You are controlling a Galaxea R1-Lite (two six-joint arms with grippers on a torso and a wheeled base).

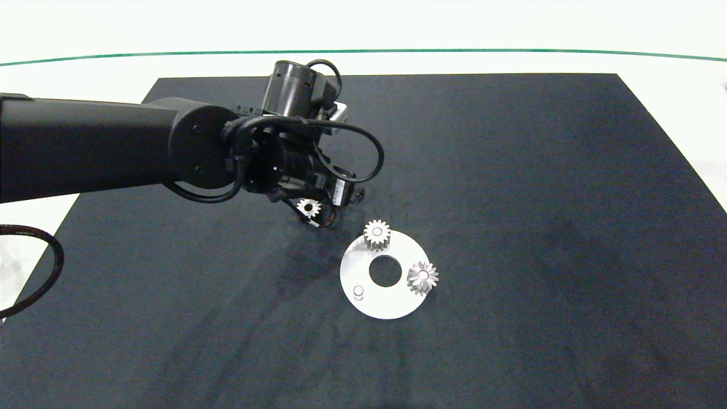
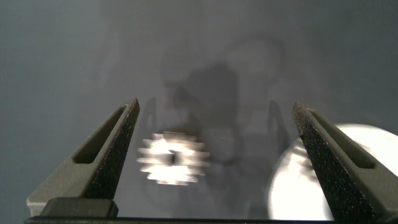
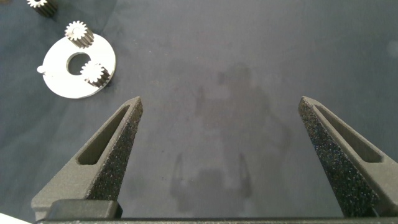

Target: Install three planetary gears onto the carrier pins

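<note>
Spread across most of the white table [image 1: 670, 62]: a black mat [image 1: 539, 187]. Reaching in from the left over the mat's far-left part: the dark left arm [image 1: 91, 145], wrist bent down toward a spot just left of and beyond the white disc [image 1: 363, 267]. Lying flat on the mat near its middle: that disc, with a large centre hole. Seated on two of the three carrier pins: one planetary gear [image 1: 376, 233] at the disc's far edge, a second planetary gear [image 1: 423, 277] at its right edge. Standing bare at the disc's near-left: the third carrier pin [image 1: 358, 291]. Hovering low over the mat: the left gripper [image 2: 214, 165], fingers spread wide, with the third planetary gear [image 1: 309, 208] between them, lying apart from both pads and off the disc, just to its far left. Hanging well off to the side above bare mat: the right gripper [image 3: 217, 162], fingers spread wide, holding nothing.
</note>
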